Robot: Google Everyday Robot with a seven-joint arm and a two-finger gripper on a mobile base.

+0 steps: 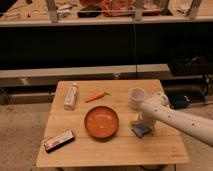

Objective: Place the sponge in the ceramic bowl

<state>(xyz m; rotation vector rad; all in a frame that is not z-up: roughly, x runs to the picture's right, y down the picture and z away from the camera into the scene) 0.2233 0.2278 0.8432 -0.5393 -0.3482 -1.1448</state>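
Note:
The orange-red ceramic bowl [101,123] sits near the middle of the wooden table [115,150], and nothing lies in it. The light-blue sponge [141,130] lies on the table just right of the bowl. My white arm comes in from the right, and my gripper [142,123] is down right over the sponge, at its top edge. The arm hides most of the gripper.
A white cup [136,97] stands behind the sponge. A carrot [95,96] and a white bottle [71,96] lie at the back left. A dark flat box [59,140] sits at the front left corner. Shelving runs behind the table.

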